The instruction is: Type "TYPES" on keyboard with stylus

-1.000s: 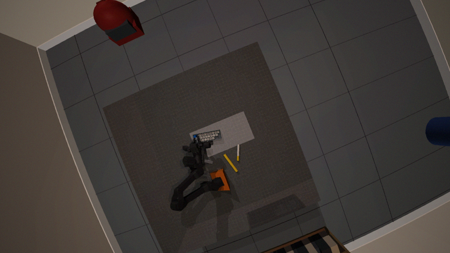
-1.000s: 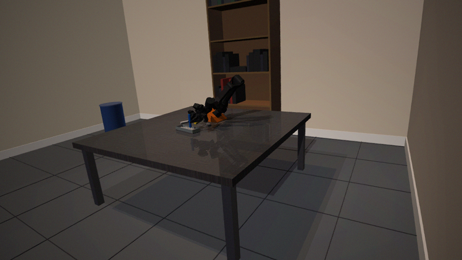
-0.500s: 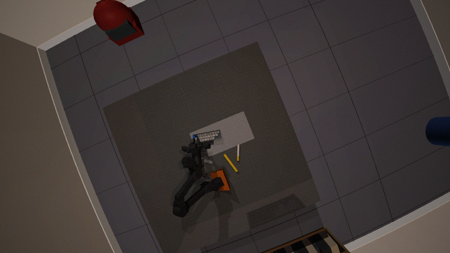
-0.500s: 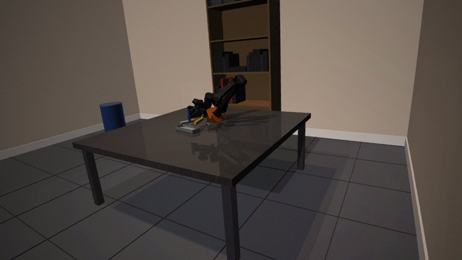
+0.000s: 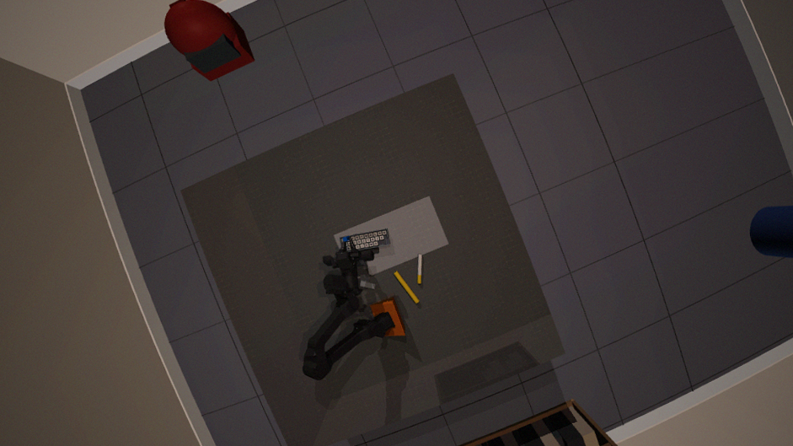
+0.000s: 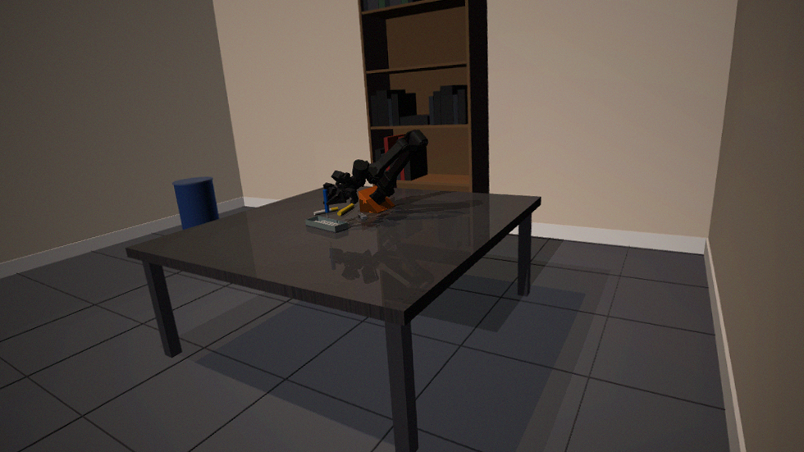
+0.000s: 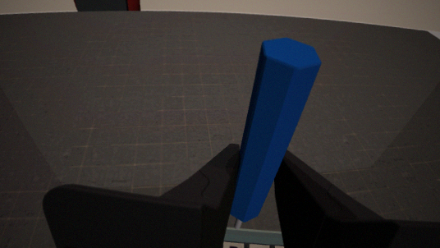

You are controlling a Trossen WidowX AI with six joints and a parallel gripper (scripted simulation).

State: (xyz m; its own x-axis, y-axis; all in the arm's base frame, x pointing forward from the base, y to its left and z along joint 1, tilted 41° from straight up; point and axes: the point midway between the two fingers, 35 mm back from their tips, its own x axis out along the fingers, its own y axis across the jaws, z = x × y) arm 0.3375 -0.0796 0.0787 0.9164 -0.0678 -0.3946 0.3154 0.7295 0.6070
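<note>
The stylus [image 5: 345, 238] [image 6: 325, 202] [image 7: 275, 111] is a blue faceted rod with a thin grey tip. It stands nearly upright, leaning a little in the wrist view. My gripper [image 5: 346, 248] [image 7: 256, 155] is shut on its lower part. The keyboard [image 5: 368, 239] [image 6: 326, 224] [image 7: 254, 236] has pale keys in a grey-green case. The stylus is over its left end in the top view. In the wrist view the tip shows just in front of the case's far edge, and only the tops of a few keys show. The fingers hide the rest. I cannot tell whether the tip touches a key.
The pale patch around the keyboard in the top view is a reflection of light. A yellow stick [image 5: 406, 286] [image 6: 345, 209] and a white and yellow stick [image 5: 419, 268] lie right of the arm in the top view. A small grey piece [image 5: 367, 284] lies beside the arm. The orange base [image 5: 396, 318] [image 6: 367, 200] is behind.
</note>
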